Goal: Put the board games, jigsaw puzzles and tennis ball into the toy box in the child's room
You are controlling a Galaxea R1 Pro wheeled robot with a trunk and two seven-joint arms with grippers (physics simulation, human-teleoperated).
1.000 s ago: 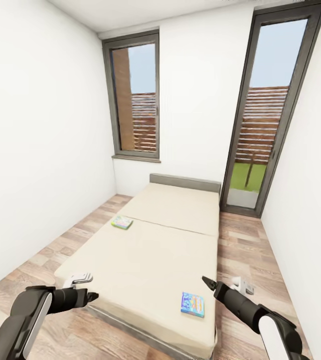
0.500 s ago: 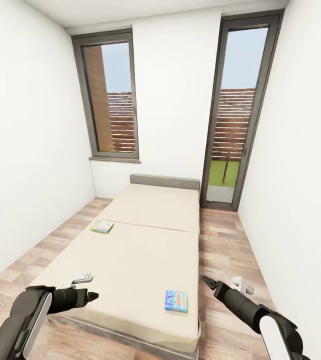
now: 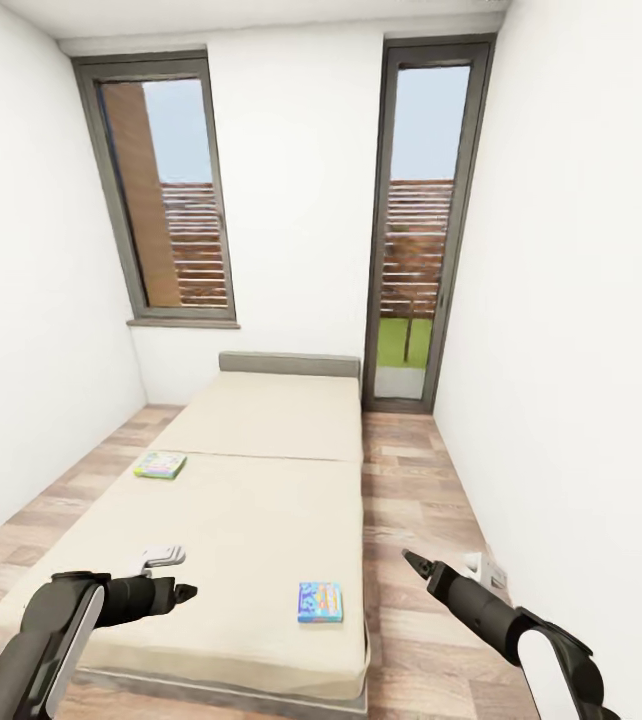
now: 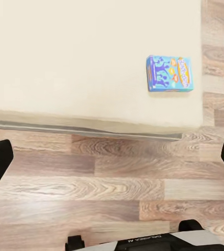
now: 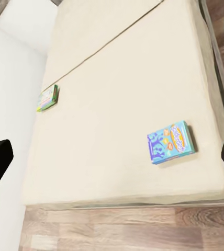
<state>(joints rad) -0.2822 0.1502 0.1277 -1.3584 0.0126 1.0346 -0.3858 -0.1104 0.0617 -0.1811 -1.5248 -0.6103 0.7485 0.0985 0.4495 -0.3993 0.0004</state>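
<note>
So the bed (image 3: 251, 470) has two board games lying flat on its cream mattress: a blue one (image 3: 320, 602) near the foot corner by the wood floor (image 3: 411, 520), and a green one (image 3: 159, 464) further up at the opposite edge. Left gripper (image 3: 183, 592) and right gripper (image 3: 411, 559) both hover low at the foot end. Each has its jaws wide apart and empty in its wrist view.

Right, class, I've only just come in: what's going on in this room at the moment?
A two-armed robot stands at the foot of the bed, not handling anything. Two board games lie on the mattress: a blue one near the foot corner on the robot's right, and a green one by the left edge, farther up. The left end effector and the right end effector both hang free in front of the robot, neither touching a box.
</note>
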